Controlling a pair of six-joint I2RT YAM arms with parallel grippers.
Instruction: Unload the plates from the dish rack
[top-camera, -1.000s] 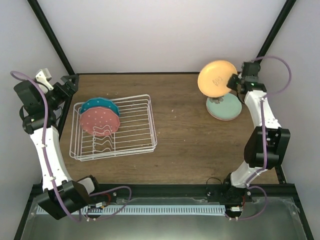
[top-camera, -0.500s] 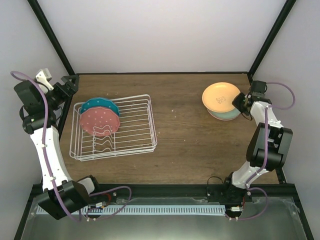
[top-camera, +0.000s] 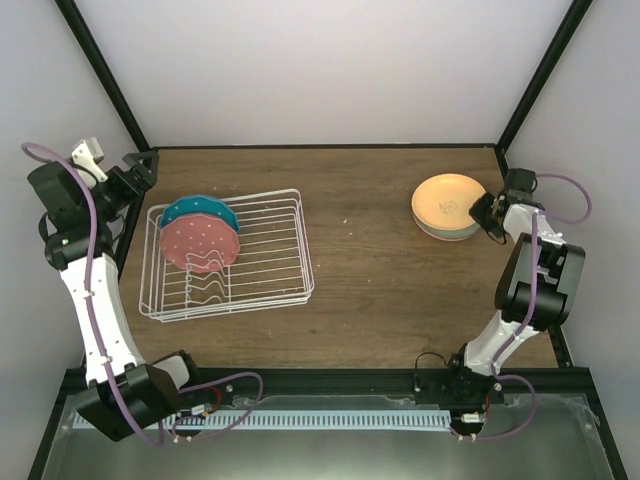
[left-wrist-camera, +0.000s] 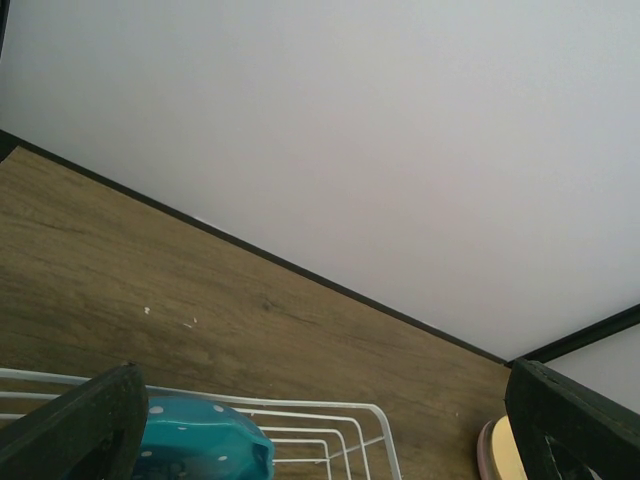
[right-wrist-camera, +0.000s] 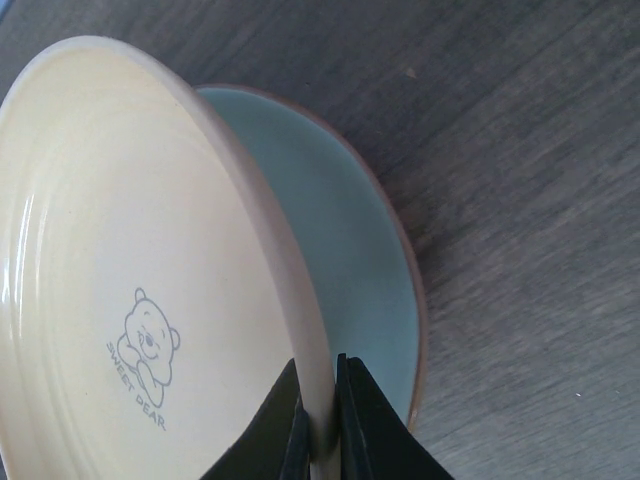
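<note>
The white dish rack (top-camera: 285, 250) stands at the left, with the dotted salmon-red plate (top-camera: 199, 243) upright in front of the dotted teal plate (top-camera: 200, 210); the teal plate (left-wrist-camera: 200, 440) and a rack corner (left-wrist-camera: 375, 440) show in the left wrist view. My right gripper (top-camera: 484, 211) is shut on the rim of the orange-yellow plate (top-camera: 447, 200), which lies low over the mint green plate (top-camera: 450, 229) at the far right. In the right wrist view my gripper (right-wrist-camera: 318, 420) pinches the yellow plate (right-wrist-camera: 110, 270) above the green one (right-wrist-camera: 350, 250). My left gripper (top-camera: 135, 172) is open and empty behind the rack.
Black frame posts (top-camera: 100, 75) rise at the back corners, and the right post (top-camera: 535, 75) is close to my right arm. The brown table (top-camera: 370, 260) spreads between the rack and the plate stack. A pink rim (left-wrist-camera: 486, 450) shows under the stack.
My right gripper has lowered the orange-yellow plate from held high and tilted down onto the mint green plate and shifted it slightly right. The left arm has not moved.
</note>
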